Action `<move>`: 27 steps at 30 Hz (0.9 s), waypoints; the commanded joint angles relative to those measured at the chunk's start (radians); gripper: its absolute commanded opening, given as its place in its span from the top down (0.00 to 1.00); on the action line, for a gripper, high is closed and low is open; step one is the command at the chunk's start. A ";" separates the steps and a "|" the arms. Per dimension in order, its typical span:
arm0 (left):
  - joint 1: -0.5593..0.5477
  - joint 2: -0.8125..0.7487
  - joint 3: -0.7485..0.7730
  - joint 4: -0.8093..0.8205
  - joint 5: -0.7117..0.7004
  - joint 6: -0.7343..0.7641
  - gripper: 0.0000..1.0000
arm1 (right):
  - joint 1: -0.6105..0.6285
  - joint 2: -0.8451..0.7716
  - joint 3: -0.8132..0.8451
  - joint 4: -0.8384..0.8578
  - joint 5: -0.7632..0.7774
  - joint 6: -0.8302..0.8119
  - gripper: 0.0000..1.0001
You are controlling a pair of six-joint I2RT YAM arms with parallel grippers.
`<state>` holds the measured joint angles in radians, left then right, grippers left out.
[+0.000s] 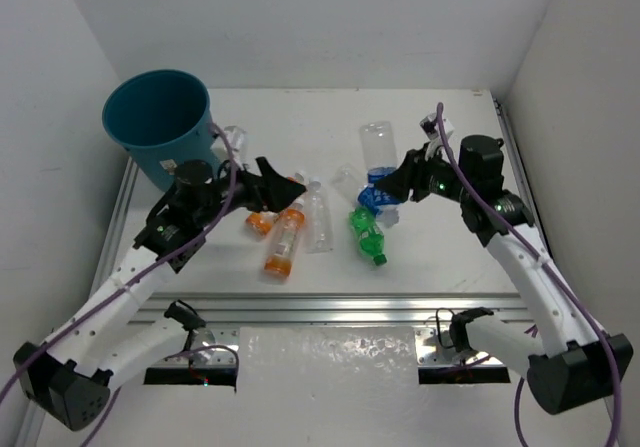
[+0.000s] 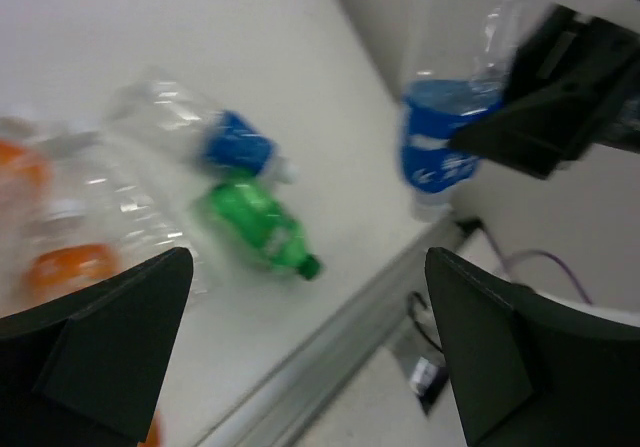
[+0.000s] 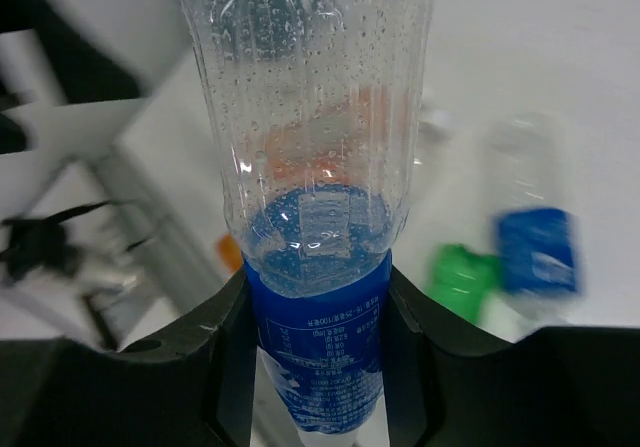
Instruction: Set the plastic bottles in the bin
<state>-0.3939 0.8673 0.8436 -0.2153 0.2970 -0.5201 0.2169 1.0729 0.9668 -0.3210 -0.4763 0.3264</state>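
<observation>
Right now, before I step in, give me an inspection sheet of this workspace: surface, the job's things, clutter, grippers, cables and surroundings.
Surface: white table, bottles gathered near its middle.
Job's things: teal bin upright at the far left. Lying loose: two orange bottles, a green bottle, a lying blue-labelled bottle and a clear bottle.
Clutter: nothing seen.
Grippers: left gripper open and empty; right gripper shut on the held blue-labelled bottle.
Cables: purple cables loop along both arms.
Surroundings: white walls on three sides; metal rail at the near edge.
</observation>
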 commanded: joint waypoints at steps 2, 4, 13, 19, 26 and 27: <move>-0.196 0.084 0.123 0.333 0.134 -0.109 0.00 | 0.079 -0.077 -0.091 0.241 -0.453 0.161 0.79; -0.235 0.153 0.190 0.349 0.152 -0.090 0.00 | 0.114 -0.109 -0.112 0.353 -0.525 0.224 0.78; -0.359 0.309 0.298 0.349 0.186 -0.041 0.04 | 0.194 -0.149 -0.119 0.439 -0.621 0.270 0.75; -0.385 0.341 0.359 0.260 0.166 0.000 0.51 | 0.196 -0.159 -0.117 0.436 -0.590 0.249 0.75; -0.384 0.317 0.553 -0.072 -0.268 0.135 1.00 | 0.196 -0.186 -0.077 0.172 -0.299 0.136 0.01; -0.358 0.318 0.590 -0.170 -0.497 0.156 1.00 | 0.196 -0.194 -0.067 0.134 -0.241 0.122 0.01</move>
<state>-0.7776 1.2118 1.3029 -0.1986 0.2409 -0.4591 0.4110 0.9043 0.8494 -0.0647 -0.8886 0.5247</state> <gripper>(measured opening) 0.571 0.979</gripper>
